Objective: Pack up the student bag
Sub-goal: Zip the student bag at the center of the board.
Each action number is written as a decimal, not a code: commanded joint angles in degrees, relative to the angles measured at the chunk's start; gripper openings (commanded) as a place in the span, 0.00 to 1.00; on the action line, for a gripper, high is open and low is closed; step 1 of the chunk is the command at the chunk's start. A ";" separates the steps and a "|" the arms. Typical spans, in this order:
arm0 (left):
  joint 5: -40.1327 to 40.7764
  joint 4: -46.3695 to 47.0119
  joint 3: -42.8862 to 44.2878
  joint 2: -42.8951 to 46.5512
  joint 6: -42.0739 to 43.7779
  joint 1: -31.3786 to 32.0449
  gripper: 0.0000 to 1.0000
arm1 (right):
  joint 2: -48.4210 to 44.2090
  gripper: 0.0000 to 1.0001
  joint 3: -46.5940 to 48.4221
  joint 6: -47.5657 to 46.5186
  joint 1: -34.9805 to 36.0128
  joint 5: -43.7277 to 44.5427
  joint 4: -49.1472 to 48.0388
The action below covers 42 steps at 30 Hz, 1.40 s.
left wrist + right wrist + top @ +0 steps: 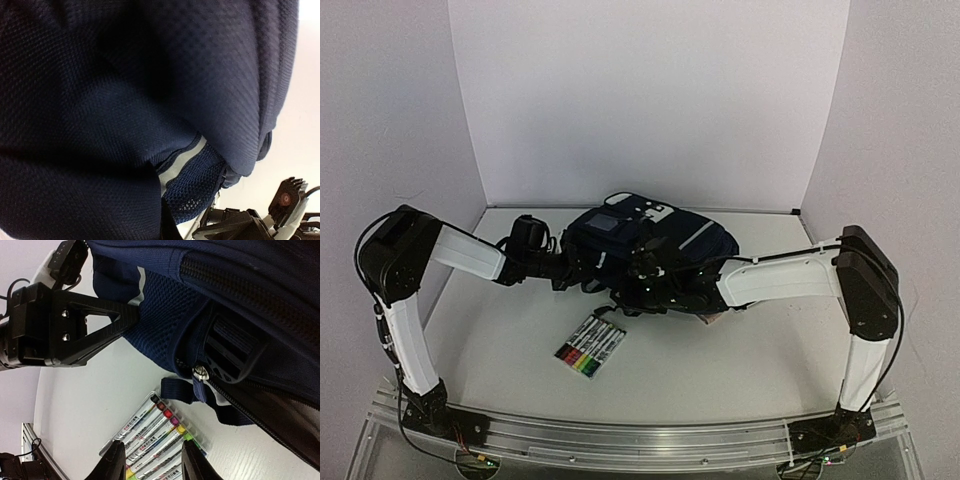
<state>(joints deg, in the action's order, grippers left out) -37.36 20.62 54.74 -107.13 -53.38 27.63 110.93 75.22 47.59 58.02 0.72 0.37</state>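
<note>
The student bag (655,240), navy with white stripes, lies at the back middle of the table. My left gripper (583,270) is at its left side, shut on the fabric by the mesh side pocket (160,325). In the left wrist view the bag (125,100) fills the frame and hides the fingers. The right wrist view shows the left gripper (131,315) with its tip pressed into the bag (260,295). My right gripper (655,283) hovers by the bag's front edge. It (152,465) is open, with nothing between the fingers and a marker pack below them.
A clear pack of coloured markers (590,347) lies on the table in front of the bag, also seen as the marker pack (165,440). A zipper pull (201,373) and a navy strap (177,390) hang off the bag's edge. White walls enclose the table.
</note>
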 commanded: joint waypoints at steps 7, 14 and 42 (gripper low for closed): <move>-4.21 3.64 2.64 7.99 4.11 1.28 0.00 | 3.12 0.36 2.46 1.30 -2.11 5.95 -1.29; -4.47 2.70 3.15 8.08 4.33 1.28 0.00 | 6.14 0.36 4.33 -0.08 -2.95 6.41 -1.16; 2.97 -8.61 4.78 11.07 5.69 -3.35 0.00 | 0.51 0.00 -1.08 -2.60 -3.08 15.62 3.23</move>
<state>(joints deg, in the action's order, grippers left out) -35.79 11.36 56.73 -102.00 -48.93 28.10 117.43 78.00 43.67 55.96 10.57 0.93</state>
